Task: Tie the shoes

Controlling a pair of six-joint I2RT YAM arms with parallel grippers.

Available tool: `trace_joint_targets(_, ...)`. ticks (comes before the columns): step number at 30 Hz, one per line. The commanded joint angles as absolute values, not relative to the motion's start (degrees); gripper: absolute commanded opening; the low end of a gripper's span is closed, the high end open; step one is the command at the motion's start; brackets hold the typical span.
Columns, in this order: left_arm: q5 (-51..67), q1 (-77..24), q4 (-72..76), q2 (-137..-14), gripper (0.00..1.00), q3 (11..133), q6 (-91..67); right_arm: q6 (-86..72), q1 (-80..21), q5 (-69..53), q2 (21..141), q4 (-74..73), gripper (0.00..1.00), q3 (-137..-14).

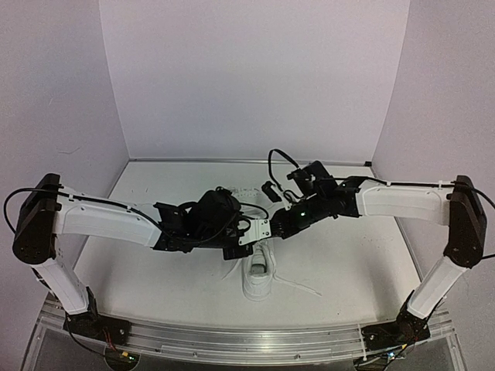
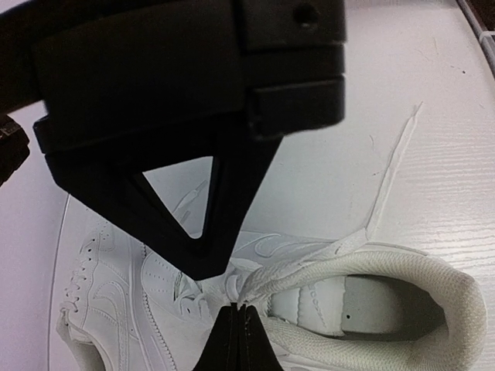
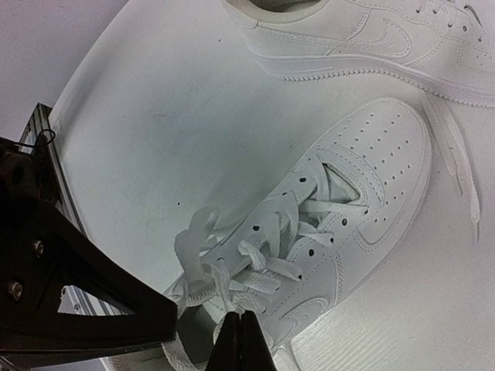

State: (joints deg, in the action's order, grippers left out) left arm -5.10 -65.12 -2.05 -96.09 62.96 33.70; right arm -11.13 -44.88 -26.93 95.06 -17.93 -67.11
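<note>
Left gripper is clenched on the laces at the tongue of a white shoe, which sits mid-table beneath both arms. Its mate lies just beside it. At right, the right gripper is pinched tight on the same laces near the top eyelets.

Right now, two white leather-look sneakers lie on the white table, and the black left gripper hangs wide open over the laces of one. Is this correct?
Not quite. The left gripper is shut, not wide open: the left wrist view shows its fingertips together, seemingly pinching the white laces of one white leather-look sneaker. The rest stands: a second white sneaker lies on the white table.
</note>
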Motion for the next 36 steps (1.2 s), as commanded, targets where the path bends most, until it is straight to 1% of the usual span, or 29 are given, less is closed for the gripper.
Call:
trace_joint_targets(1, -4.3, -64.3, 1.7, -96.6, 0.00, 64.8, 31.0, -12.3, -44.2, -27.7, 91.9, -15.0, 0.00, -66.0)
trace_joint_targets(15, -0.2, -63.1, 2.2, -98.4, 0.00, 63.8, 29.2, -14.1, -44.0, -29.3, 92.0, -12.2, 0.00, -64.5)
trace_joint_targets(18, 2.2, -63.1, 1.1, -98.8, 0.00, 64.0, 29.6, -14.5, -44.0, -29.7, 92.1, -11.6, 0.00, -64.3)
trace_joint_targets(36, 2.0, -60.7, 2.5, -101.2, 0.00, 65.0, 21.4, -16.7, -44.0, -31.6, 91.2, -8.7, 0.00, -61.9)
